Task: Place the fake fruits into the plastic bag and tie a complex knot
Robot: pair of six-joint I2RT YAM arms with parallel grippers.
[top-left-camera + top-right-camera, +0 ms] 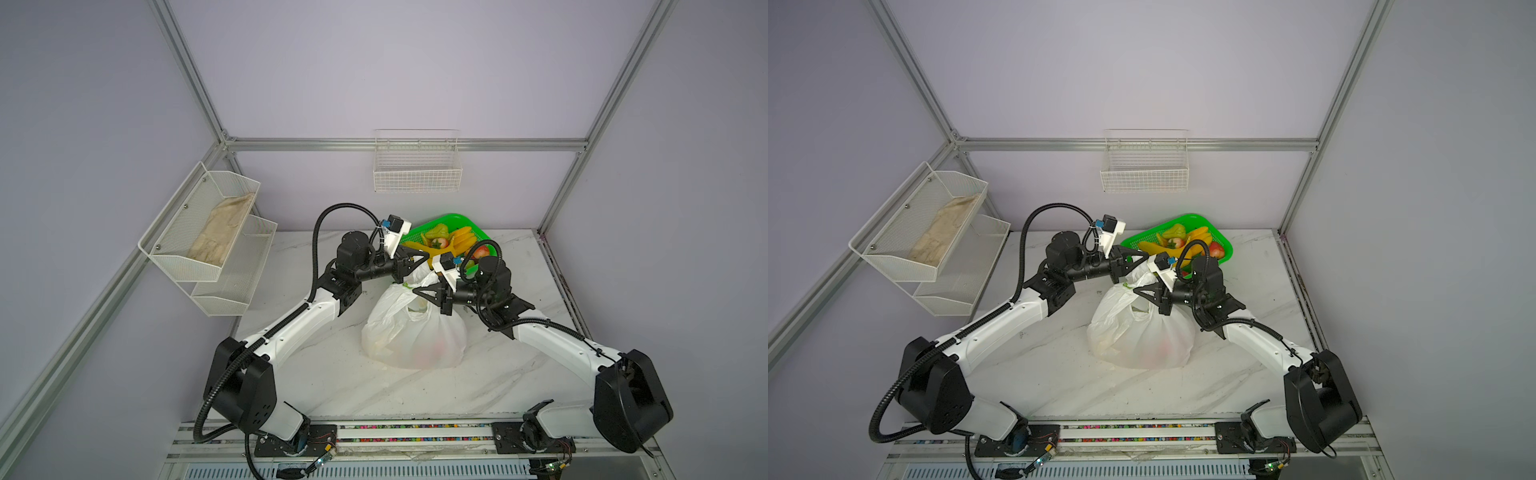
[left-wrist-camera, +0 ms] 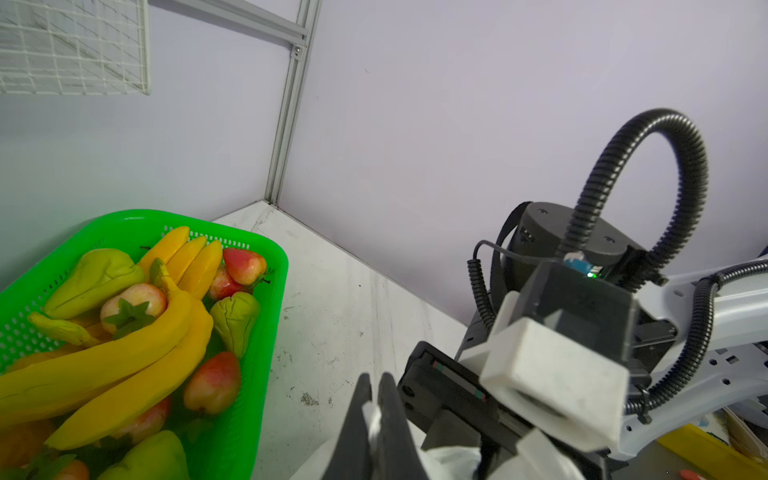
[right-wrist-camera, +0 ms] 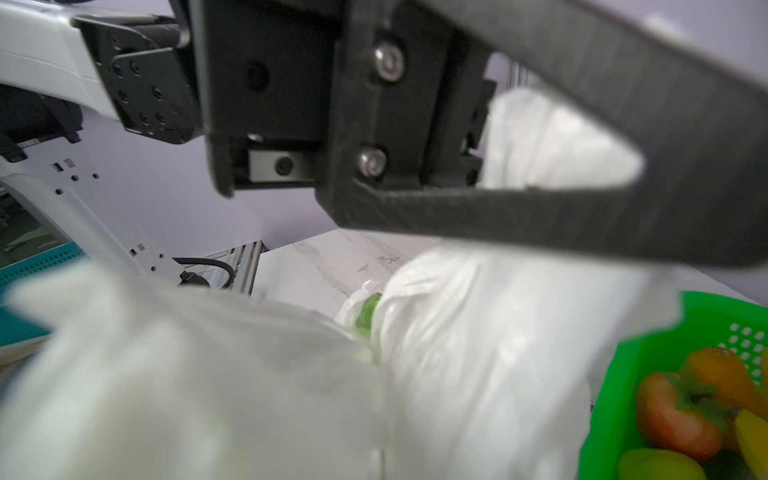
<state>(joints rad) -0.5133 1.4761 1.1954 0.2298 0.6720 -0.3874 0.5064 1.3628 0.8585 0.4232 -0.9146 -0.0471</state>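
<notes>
- The plastic bag (image 1: 415,336), white and semi-translucent, sits bulging and crinkled at the middle of the marble desk (image 1: 332,382). Faint red and yellow shapes show through its film. Its top is drawn up toward the far side, with a strip nipped in the closed left pincer (image 2: 374,399).
- The fake fruits (image 2: 124,365), glossy yellow bananas, red apples and green pears, lie heaped in a bright green mesh basket (image 2: 278,270) at the desk's far edge, just behind the bag.
</notes>
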